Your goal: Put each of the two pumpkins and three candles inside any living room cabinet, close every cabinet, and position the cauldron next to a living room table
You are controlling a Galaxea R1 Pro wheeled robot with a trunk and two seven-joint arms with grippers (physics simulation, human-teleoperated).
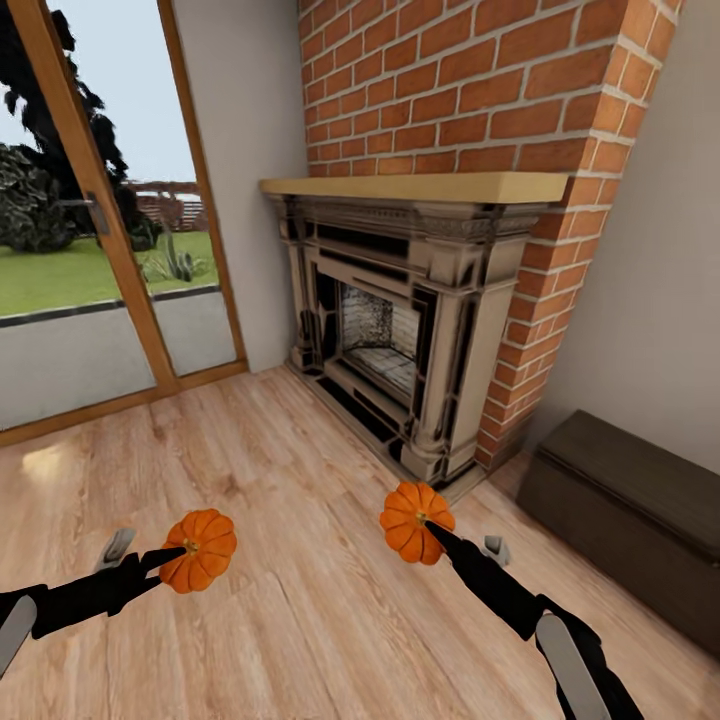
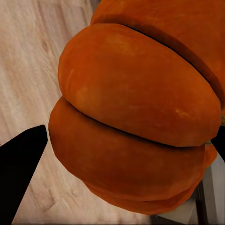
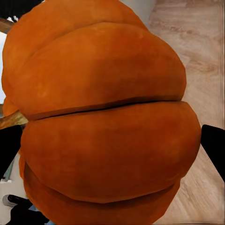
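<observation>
Left pumpkin (image 1: 198, 550): orange and ribbed, held off the wooden floor (image 1: 300, 620), out in front of the fireplace (image 1: 400, 330) and towards the glass door side of it; in the left wrist view its lobes (image 2: 136, 117) crowd the picture.
Right pumpkin (image 1: 415, 521): same kind, also held above the floor, nearer the fireplace's front corner than the left one is.
Left gripper (image 1: 178, 556): its black fingers (image 2: 18, 168) are clamped on the left pumpkin, one dark tip at each side of it in the left wrist view.
Right gripper (image 1: 432, 532): grasping the right pumpkin (image 3: 103, 122), with black fingers (image 3: 213, 147) flanking the fruit in the right wrist view.
Cabinet (image 1: 630, 520): long, low and dark brown, standing against the wall to the right of the fireplace, beside the brick chimney; its flat fronts look closed.
Fireplace: beige carved surround under a pale wooden mantel (image 1: 415, 186), set into a red brick chimney (image 1: 480, 80).
Glass door (image 1: 90, 220): wood-framed, left of the fireplace, with lawn and trees outside.
</observation>
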